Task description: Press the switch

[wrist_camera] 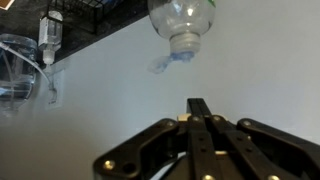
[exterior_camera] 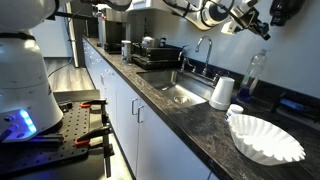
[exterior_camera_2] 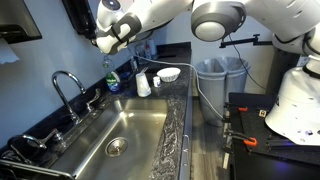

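**Closed gripper near the wall, the likely switch off to one side**

The black two-finger gripper has its fingers pressed together with nothing between them. It hangs high above the dark speckled stone counter and close to the plain pale wall. The only thing that looks like the switch is a small pale rectangular plate on that wall. It sits about halfway up near the left edge of the wrist view, well apart from the fingertips. This is my judgement and I cannot confirm it.

The main danger is a miss. The tips point at bare wall, so a straight push would probably meet paint and not the switch. A sideways move toward the plate would pass near the clear plastic bottle, which is probably light and could fall over if it is touched. A push that is too hard or off centre could slide off the plate or load the arm against the wall.

The wrist view seems to be upside down, because the bottle comes in neck downward from the top edge and its body is cut off. The plate is small and blurred, so I cannot tell whether it is a rocker, a toggle or only a socket. In both exterior views I cannot find the plate at all. At the left edge of the wrist view there is a blurred glassy shape which I cannot identify.
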